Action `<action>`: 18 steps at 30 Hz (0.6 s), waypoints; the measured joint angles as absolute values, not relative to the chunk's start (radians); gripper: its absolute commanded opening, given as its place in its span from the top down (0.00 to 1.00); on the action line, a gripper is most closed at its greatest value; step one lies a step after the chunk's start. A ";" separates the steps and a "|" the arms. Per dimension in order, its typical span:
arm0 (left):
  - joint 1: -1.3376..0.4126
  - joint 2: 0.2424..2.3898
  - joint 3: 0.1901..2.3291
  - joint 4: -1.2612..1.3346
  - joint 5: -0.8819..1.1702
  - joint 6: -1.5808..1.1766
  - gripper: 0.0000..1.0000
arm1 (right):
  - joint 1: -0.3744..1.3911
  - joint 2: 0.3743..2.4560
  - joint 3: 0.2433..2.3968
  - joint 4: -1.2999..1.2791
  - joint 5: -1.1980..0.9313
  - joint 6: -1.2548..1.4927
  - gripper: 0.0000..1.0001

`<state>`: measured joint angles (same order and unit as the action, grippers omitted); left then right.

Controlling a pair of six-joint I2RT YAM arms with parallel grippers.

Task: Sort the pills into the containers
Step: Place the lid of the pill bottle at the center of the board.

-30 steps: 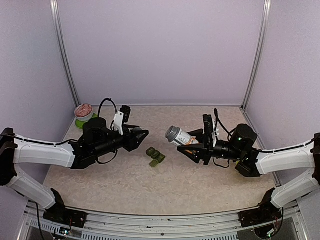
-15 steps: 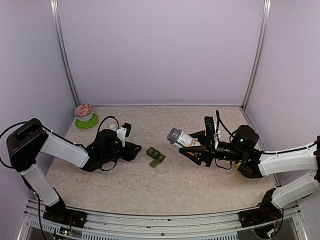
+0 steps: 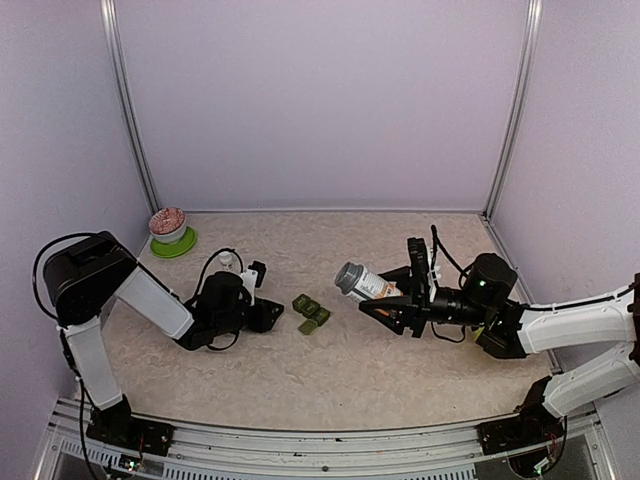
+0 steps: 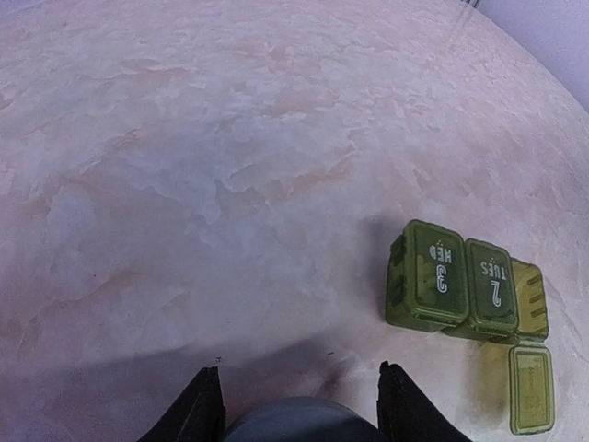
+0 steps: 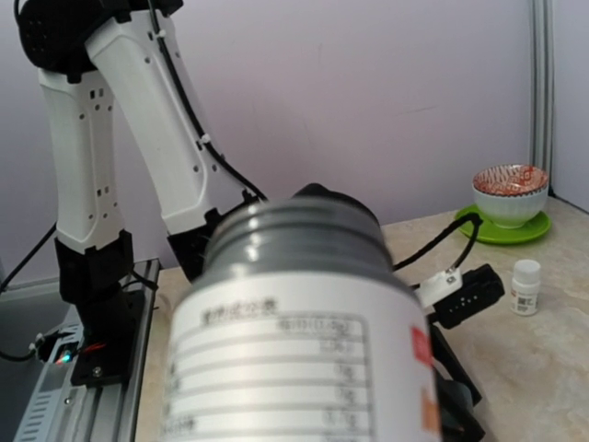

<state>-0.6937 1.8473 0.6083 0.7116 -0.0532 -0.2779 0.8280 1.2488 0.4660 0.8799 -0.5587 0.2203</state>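
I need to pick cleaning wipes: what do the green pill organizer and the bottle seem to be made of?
Pill organizer: translucent green plastic, semi-gloss. Light passes through its one open lid, and the shut lids carry white printing. Bottle: apparently grey plastic with moulded neck threads and a paper-like printed label. It is blurred, so this is uncertain.

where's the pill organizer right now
In the top view the green pill organizer lies on the table near the middle, just right of the left gripper and left of the pill bottle held in the right gripper.
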 measured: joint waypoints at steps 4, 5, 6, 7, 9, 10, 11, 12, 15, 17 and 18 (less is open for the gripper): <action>-0.690 1.864 0.611 0.720 -0.053 -0.280 0.48 | 0.828 1.249 0.459 0.879 -0.558 0.221 0.87; -0.688 1.870 0.613 0.725 -0.053 -0.280 0.48 | 0.828 1.249 0.459 0.879 -0.558 0.221 0.87; -0.688 1.874 0.615 0.726 -0.053 -0.281 0.46 | 0.828 1.249 0.459 0.880 -0.558 0.221 0.86; -0.687 1.877 0.616 0.727 -0.053 -0.281 0.44 | 0.828 1.249 0.459 0.880 -0.558 0.221 0.87; -0.686 1.883 0.620 0.733 -0.053 -0.280 0.37 | 0.828 1.249 0.458 0.880 -0.558 0.221 0.86; -0.686 1.884 0.621 0.734 -0.053 -0.281 0.34 | 0.828 1.249 0.457 0.881 -0.558 0.221 0.86; -0.686 1.885 0.621 0.736 -0.053 -0.281 0.31 | 0.828 1.249 0.457 0.880 -0.559 0.221 0.86; -0.686 1.885 0.622 0.738 -0.054 -0.283 0.30 | 0.828 1.249 0.456 0.881 -0.558 0.221 0.86; -0.686 1.884 0.622 0.740 -0.058 -0.283 0.24 | 0.828 1.249 0.451 0.881 -0.558 0.222 0.86; -0.686 1.884 0.622 0.740 -0.061 -0.282 0.17 | 0.828 1.249 0.447 0.881 -0.558 0.222 0.86; -0.686 1.881 0.622 0.739 -0.062 -0.281 0.13 | 0.828 1.247 0.445 0.880 -0.557 0.222 0.86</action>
